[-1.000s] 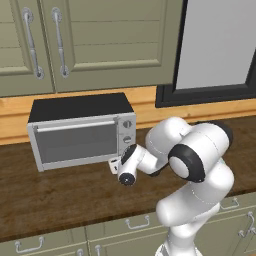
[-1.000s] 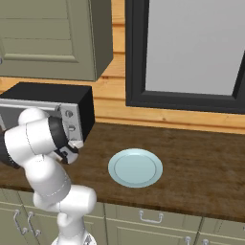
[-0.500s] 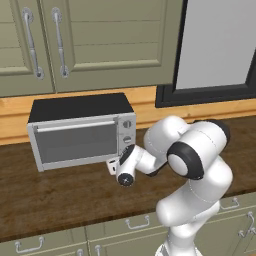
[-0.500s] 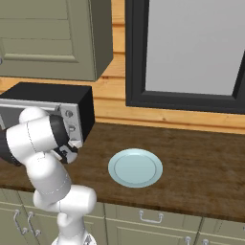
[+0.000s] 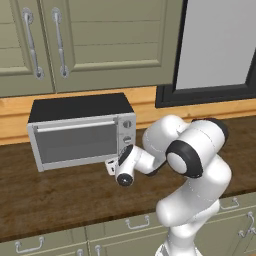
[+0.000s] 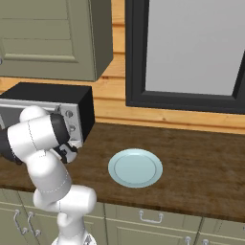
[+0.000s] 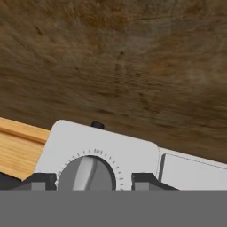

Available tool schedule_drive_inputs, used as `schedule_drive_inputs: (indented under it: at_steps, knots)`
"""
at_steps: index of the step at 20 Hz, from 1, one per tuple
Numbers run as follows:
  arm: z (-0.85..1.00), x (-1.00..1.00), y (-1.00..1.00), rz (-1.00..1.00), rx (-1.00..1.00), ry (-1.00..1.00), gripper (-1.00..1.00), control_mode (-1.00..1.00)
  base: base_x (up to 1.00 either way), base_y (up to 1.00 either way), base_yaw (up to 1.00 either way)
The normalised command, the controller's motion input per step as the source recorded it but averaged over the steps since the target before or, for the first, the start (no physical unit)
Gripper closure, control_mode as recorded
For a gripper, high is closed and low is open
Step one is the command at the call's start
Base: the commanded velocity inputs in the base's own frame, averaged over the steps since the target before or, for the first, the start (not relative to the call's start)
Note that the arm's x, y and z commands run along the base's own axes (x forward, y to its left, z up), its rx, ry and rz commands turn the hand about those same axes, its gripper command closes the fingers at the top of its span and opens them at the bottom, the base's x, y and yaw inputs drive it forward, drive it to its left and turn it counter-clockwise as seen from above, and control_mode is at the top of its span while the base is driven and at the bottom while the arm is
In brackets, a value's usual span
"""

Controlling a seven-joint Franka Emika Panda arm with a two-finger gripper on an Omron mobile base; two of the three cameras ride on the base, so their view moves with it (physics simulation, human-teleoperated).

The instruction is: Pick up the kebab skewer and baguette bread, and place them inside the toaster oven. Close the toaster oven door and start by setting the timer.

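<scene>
Late stage of the task, seen from three cameras. In the left base view the toaster oven (image 5: 80,132) sits on the wooden counter (image 5: 60,195) under the wall cabinets (image 5: 90,42), and its door (image 5: 75,142) stands closed, the bar handle along its top edge. You have brought the gripper (image 5: 113,165) up against the lower end of the knob column, so the step in hand reads as setting the timer.

In the hand view a round dial, the timer knob (image 7: 87,174), lies between the two dark fingertips (image 7: 40,181), one on each side of it. The fingers stand part-way apart and close beside the knob; whether they already press on it you cannot tell from these pictures (the lower half of the knob is cut off at the frame's edge).

Done, as far as the scene shows: the door is shut, and the light blue plate (image 6: 135,167) on the counter to the right of the oven is bare. Neither the kebab skewer nor the baguette bread lies anywhere on the counter; you may judge that both are inside the oven, but the grey glass gives no view of them.

Left: grip and turn the knob. The tick marks around the dial are too small to read, so its present setting is unknown.
</scene>
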Motion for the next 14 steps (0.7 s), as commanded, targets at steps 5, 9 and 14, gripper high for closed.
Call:
schedule_drive_inputs:
  at_steps: [5,9,14]
  knots:
    - [-0.02,0.25,-0.07,0.00,0.03,0.00,1.00,-1.00,0.00,0.00,0.00]
    - [0.00,0.03,-0.17,0.00,0.08,-0.03,1.00,-1.00,0.00,0.00,0.00]
    - [0.00,0.00,-0.01,0.00,0.09,-0.04,1.00,-1.00,0.00,0.00,0.00]
